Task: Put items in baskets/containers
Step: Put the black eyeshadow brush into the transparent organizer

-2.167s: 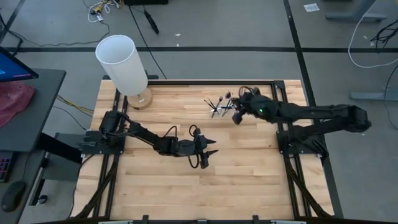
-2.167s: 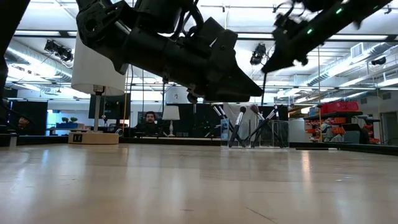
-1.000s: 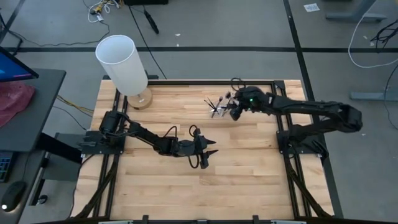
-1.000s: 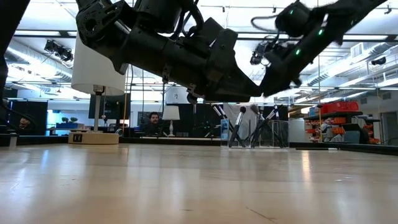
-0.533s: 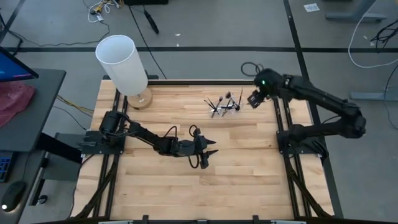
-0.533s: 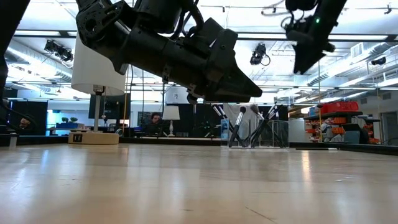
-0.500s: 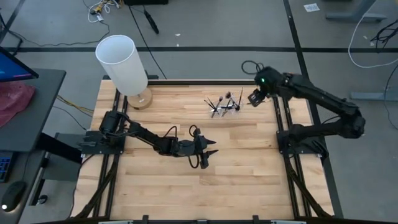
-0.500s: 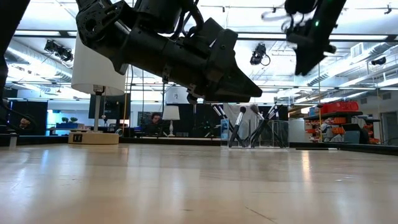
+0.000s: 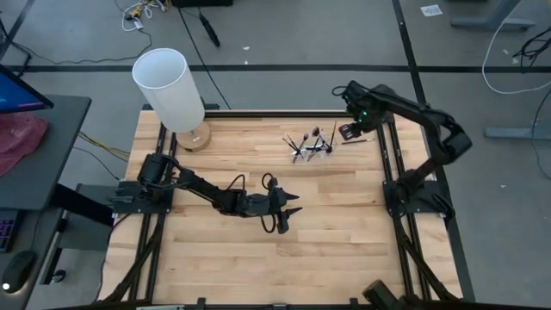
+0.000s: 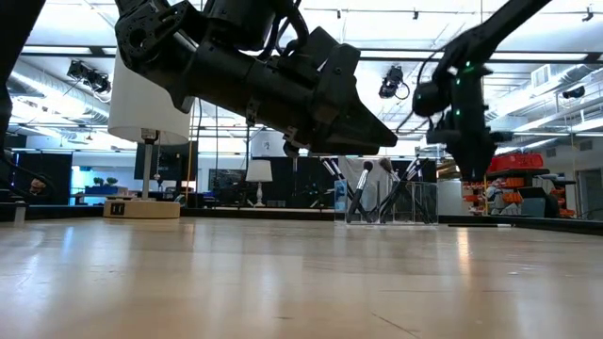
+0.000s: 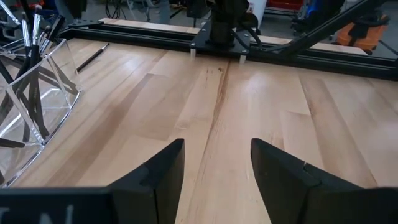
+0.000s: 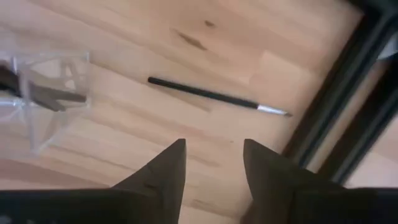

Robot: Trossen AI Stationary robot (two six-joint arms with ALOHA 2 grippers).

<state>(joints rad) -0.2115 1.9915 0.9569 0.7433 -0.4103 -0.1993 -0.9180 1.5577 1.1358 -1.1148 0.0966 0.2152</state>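
A clear plastic holder (image 9: 310, 148) stands on the table at the far right of centre, with several thin makeup brushes leaning upright in it (image 10: 377, 193). One dark brush with a light tip (image 12: 214, 96) lies flat on the wood to the holder's right, beside the black rail (image 9: 362, 140). My right gripper (image 12: 214, 165) hovers open above this brush, fingers pointing down, touching nothing (image 9: 347, 132). My left gripper (image 9: 291, 213) waits open over the middle of the table, clear of the wood (image 11: 217, 168).
A tall white cylinder on a round wooden base (image 9: 168, 86) stands at the far left corner. Black frame rails (image 9: 385, 146) run along the table's sides and far edge, close to the lying brush. Bare wood fills the near half (image 9: 284, 267).
My right gripper has left the holder, gone up and toward the table's right edge, then come down over the brush lying by the rail. Its arm has swung round toward the far right corner. The brushes in the holder stay standing.
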